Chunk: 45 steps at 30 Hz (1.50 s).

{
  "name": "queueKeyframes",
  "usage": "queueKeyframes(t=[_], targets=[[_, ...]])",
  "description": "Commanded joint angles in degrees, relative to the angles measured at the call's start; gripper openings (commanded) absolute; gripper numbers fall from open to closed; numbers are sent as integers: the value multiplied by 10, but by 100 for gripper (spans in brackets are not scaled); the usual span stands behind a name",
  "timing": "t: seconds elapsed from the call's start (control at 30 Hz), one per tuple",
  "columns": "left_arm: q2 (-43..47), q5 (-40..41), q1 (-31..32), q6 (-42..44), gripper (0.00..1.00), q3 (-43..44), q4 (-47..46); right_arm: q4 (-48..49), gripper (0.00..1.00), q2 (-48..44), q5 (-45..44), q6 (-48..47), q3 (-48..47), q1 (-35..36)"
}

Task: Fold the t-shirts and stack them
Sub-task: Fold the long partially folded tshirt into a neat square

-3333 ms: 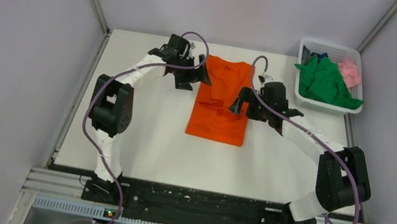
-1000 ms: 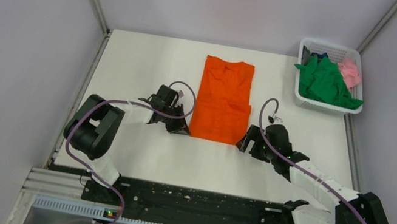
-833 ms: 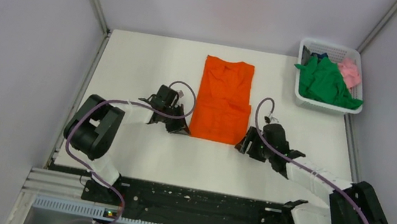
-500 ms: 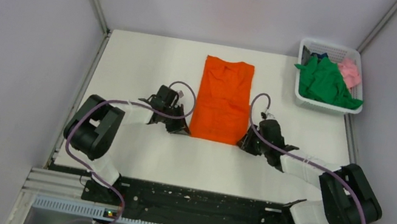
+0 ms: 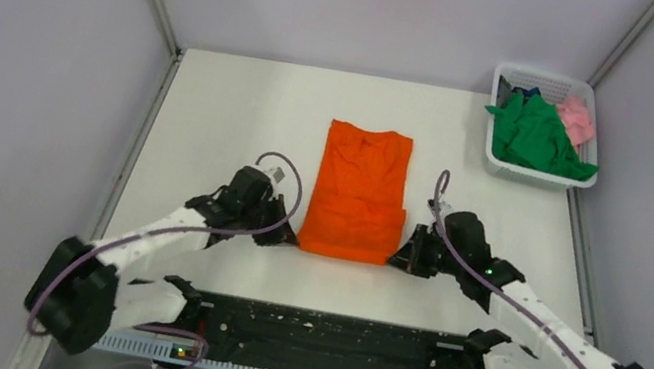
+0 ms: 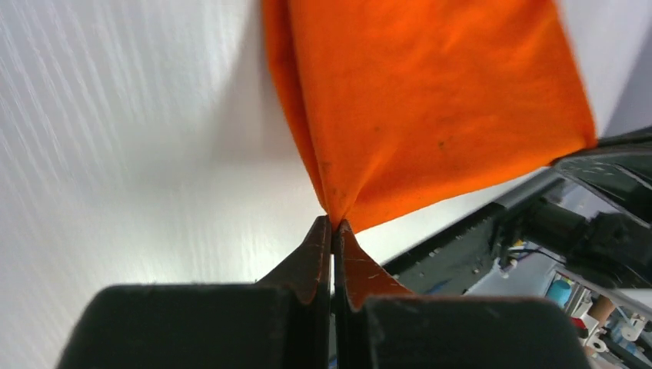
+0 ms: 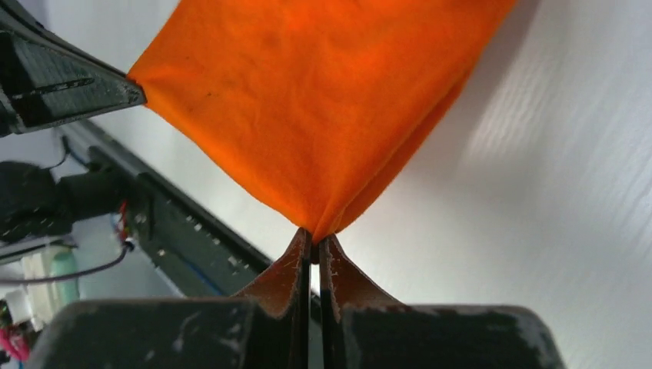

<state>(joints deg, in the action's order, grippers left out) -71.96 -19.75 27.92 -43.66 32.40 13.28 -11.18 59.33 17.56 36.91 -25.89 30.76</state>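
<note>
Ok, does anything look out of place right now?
Only the green t-shirt, which spills over the front rim of the white basket at the far right. The orange t-shirt lies straight, its near corners pinched by the left fingers and right fingers.

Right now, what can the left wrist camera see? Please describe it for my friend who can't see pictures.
The black left gripper is pinched shut on a corner of the bright orange cloth t-shirt, which fans out away from it over the white table.
</note>
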Motion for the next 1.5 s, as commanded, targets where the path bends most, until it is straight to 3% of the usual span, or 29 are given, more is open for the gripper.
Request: queueKeyframes(t=[0.0, 0.17, 0.4, 0.57, 0.77, 1.13, 1.47], targets=[[201, 31, 27, -33, 0, -13, 99, -124, 0, -134, 128, -16, -21, 7], [335, 34, 30, -47, 0, 14, 150, -111, 0, -186, 196, -4, -65, 7], [321, 123, 30, -45, 0, 53, 107, -115, 0, -146, 140, -46, -122, -12], [241, 234, 23, -25, 0, 110, 107, -52, 0, -107, 146, -35, -124, -67], [148, 239, 0, 8, 0, 171, 78, 24, 0, -33, 190, -15, -129, -127], [-34, 137, -71, 34, 0, 242, -3, 74, 0, 93, 181, -24, -141, -224], [-228, 83, -93, 63, 0, 390, 17, 146, 0, 211, 180, -40, -178, -246]])
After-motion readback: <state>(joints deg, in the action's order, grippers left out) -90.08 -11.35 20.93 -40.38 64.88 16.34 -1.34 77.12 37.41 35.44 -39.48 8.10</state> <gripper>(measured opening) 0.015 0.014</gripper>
